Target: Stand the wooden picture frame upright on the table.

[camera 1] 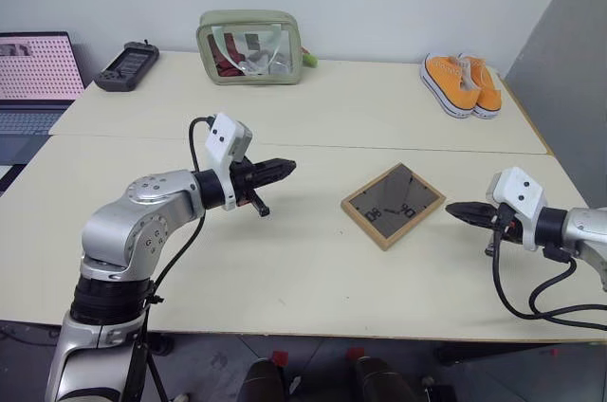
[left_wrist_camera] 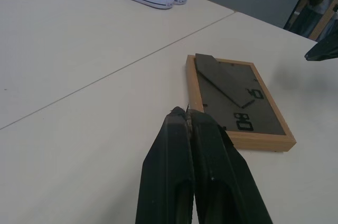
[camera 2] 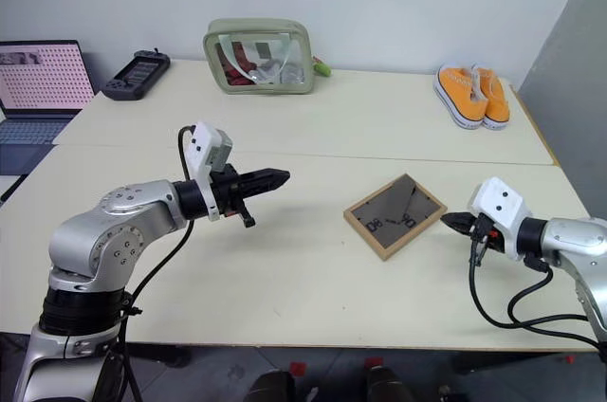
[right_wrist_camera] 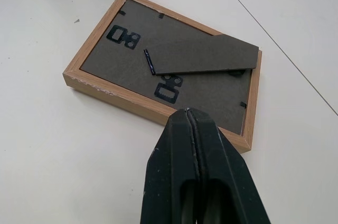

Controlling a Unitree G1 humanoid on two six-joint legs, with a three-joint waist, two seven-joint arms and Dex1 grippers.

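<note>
The wooden picture frame [camera 1: 393,205] lies flat and face down on the table [camera 1: 303,260], turned diamond-wise, its dark back and folded stand leg [right_wrist_camera: 203,54] up. My left gripper [camera 1: 287,167] hovers to the frame's left, shut and empty, pointing toward it across a gap. On the frame's right, my right gripper [camera 1: 452,210] is shut too, its tip a short way off the frame's right corner. In the left wrist view the frame [left_wrist_camera: 236,100] lies just beyond the closed fingertips [left_wrist_camera: 182,115]; in the right wrist view the frame [right_wrist_camera: 132,71] sits right past the closed tips [right_wrist_camera: 189,114].
At the back of the table stand a green clear-windowed pouch [camera 1: 249,47], a black controller [camera 1: 126,66] and a pair of orange shoes [camera 1: 461,83]. A laptop [camera 1: 33,80] sits on the left beyond the table edge. A seam [camera 1: 313,146] crosses the tabletop behind the frame.
</note>
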